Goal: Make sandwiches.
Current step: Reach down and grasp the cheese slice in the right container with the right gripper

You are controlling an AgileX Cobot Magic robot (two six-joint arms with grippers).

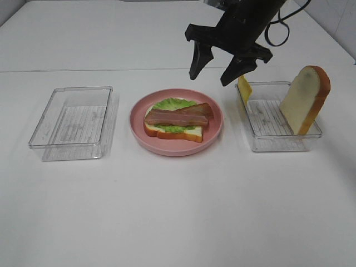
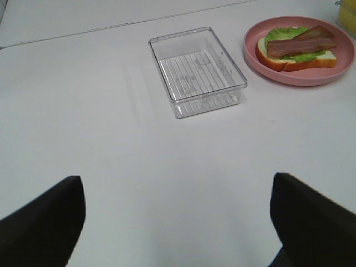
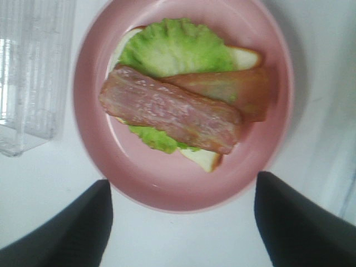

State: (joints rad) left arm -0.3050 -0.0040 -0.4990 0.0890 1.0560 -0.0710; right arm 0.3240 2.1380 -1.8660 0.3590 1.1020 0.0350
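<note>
Bacon (image 1: pixel 178 115) lay across lettuce (image 1: pixel 172 103) and bread (image 1: pixel 183 134) on the plate (image 1: pixel 139 130) at the tabletop's (image 1: pixel 178 211) middle, the sandwich half built. Right gripper (image 1: pixel 211 79) hung over the plate's far rim, jaws spread and empty, likely freed to fetch cheese (image 1: pixel 244 89) from the right tray (image 1: pixel 278 146), where the top slice (image 1: pixel 305 99) leaned ready. Left gripper (image 2: pixel 178 222) hung spread over bare tabletop, out of the way.

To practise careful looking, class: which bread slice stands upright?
The bare slice leaning in the right tray; the other slice lies flat on the pink plate under lettuce and bacon.
</note>
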